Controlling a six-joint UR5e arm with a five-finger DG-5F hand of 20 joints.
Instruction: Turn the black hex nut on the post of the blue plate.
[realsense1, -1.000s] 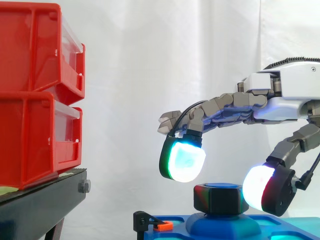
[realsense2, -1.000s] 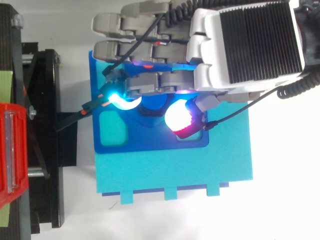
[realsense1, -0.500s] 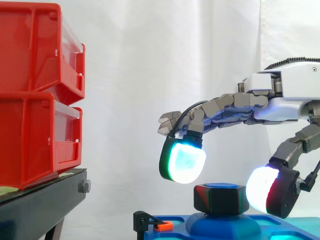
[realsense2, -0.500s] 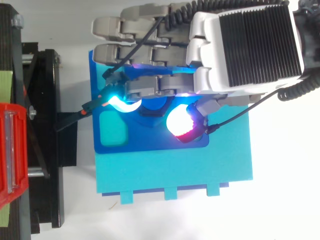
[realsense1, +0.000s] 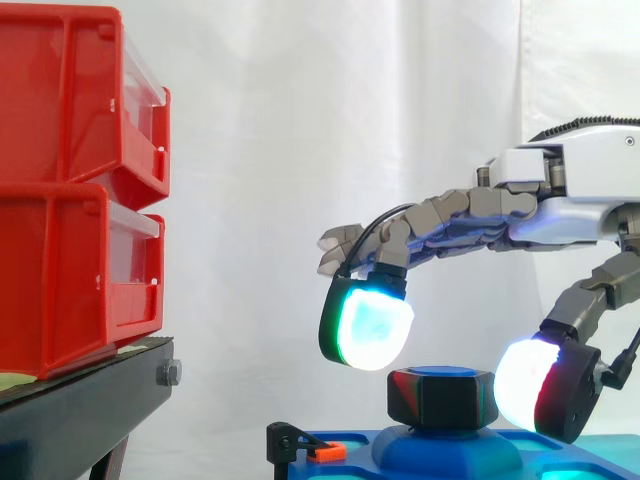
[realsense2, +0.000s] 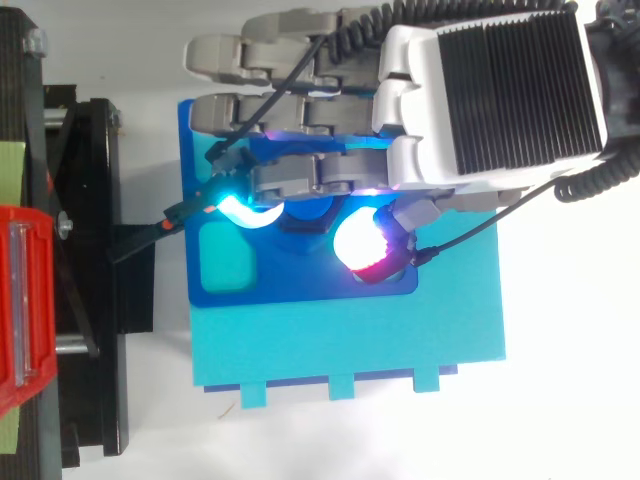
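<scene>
Counting what sits before me: one black hex nut (realsense1: 442, 397), one blue plate (realsense2: 300, 287), one post (realsense1: 446, 451) rising from it, and one teal board (realsense2: 350, 345) under the plate. The nut sits on the post, near the plate's middle, with the post's blue top showing through it.

My hand (realsense1: 585, 195) reaches in from the right, loosely open and holding nothing. Most fingers stretch out level above the plate. One bends down, and its cyan-green pad (realsense1: 370, 325) hangs above and to the left of the nut, clear of it. My thumb's white-and-red pad (realsense1: 525, 385) is low on the nut's right side, just beside it; I cannot tell whether it touches.

From above, my fingers lie across the nut and cover most of it.

Around the work I count two red bins, one (realsense1: 70, 95) stacked on the other (realsense1: 70, 270), on one black stand (realsense1: 90, 410) to the left, well apart from the plate. One small black clip with an orange tip (realsense1: 318, 450) sits at the plate's left edge. Two teal recesses lie in the plate left of the post. A white curtain (realsense1: 300, 120) hangs behind.
</scene>
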